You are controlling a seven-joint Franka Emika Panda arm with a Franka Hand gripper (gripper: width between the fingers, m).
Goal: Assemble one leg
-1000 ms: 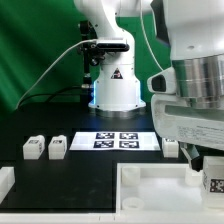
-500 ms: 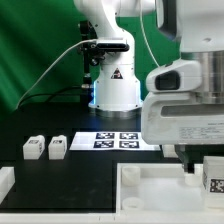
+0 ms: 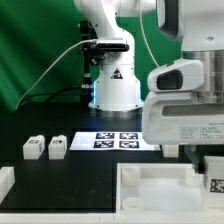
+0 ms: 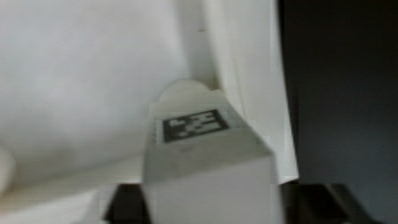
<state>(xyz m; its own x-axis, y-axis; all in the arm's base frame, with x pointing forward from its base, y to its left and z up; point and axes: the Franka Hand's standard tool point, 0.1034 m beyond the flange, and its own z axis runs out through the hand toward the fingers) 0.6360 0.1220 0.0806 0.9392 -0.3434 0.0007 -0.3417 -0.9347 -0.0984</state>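
My gripper point(image 3: 211, 172) hangs at the exterior view's right, over the large white tray-like body point(image 3: 150, 190). It is shut on a white leg point(image 3: 213, 182) with a black-and-white tag. In the wrist view the leg point(image 4: 205, 145) stands out between my dark fingers point(image 4: 128, 205), its tip in the body's corner, inside the raised wall point(image 4: 240, 50). Two more legs point(image 3: 33, 148) point(image 3: 57, 147) lie on the black table at the exterior view's left.
The marker board point(image 3: 115, 140) lies flat mid-table in front of the arm's white base point(image 3: 115, 85). A white part point(image 3: 5, 182) sits at the near left edge of the exterior view. A green backdrop stands behind.
My gripper has moved towards the exterior view's left since a second ago, partly covering the leg that showed by the marker board's right end. My fingers have closed on the tagged leg in the last half second.
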